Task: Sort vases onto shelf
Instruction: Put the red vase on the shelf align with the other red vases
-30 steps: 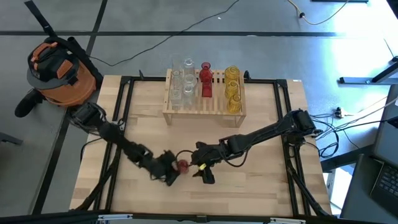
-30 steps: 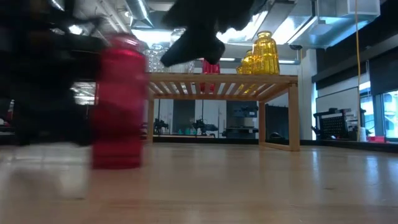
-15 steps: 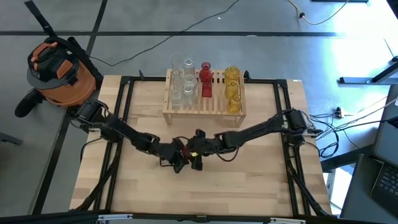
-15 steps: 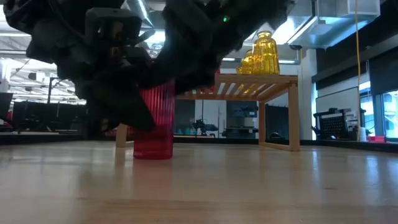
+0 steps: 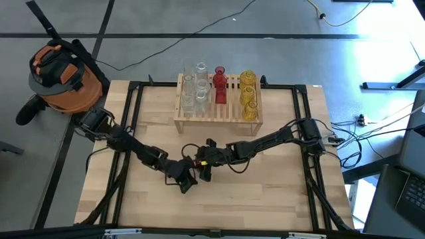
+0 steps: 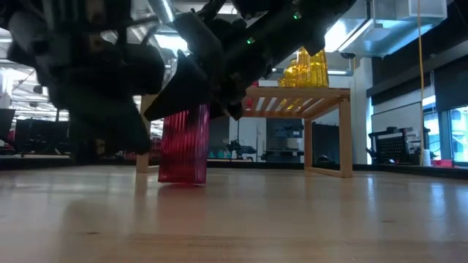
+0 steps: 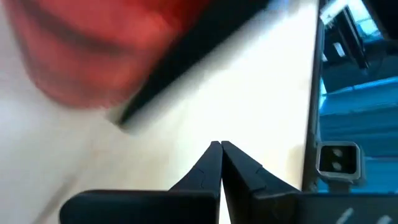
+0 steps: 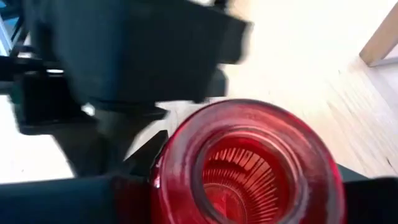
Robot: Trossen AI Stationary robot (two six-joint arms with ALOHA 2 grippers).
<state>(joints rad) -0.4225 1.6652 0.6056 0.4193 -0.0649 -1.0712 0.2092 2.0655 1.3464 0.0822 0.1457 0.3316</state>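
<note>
A red ribbed glass vase (image 6: 183,145) stands about upright at the table's middle, in front of the shelf (image 5: 218,111); its open mouth shows in the right wrist view (image 8: 245,168). My right gripper (image 5: 200,168) is shut on it. My left gripper (image 5: 186,182) is shut and empty just to the near left of the vase; its closed fingertips show in the left wrist view (image 7: 221,148). Clear vases (image 5: 192,89), red vases (image 5: 219,85) and yellow vases (image 5: 248,94) stand on the shelf's slatted top. My right gripper pinches the red vase's upper body (image 8: 163,186) between its two fingers (image 8: 74,199), one on each side. It comes slanting down from the table's right. The vase's base (image 6: 181,180) is at the table top; whether it is lifted, I cannot tell.
An orange and black vacuum cleaner (image 5: 63,76) stands on the floor off the table's far left corner. Bare wooden tabletop (image 5: 265,192) lies to the near right and near left of the grippers. Cables hang off the table's right side (image 5: 345,143).
The red vase has slid from my left gripper's place toward the table's right and far side. My right gripper has come toward the table's left and taken hold of it. My left gripper has stayed shut and moved only a little.
</note>
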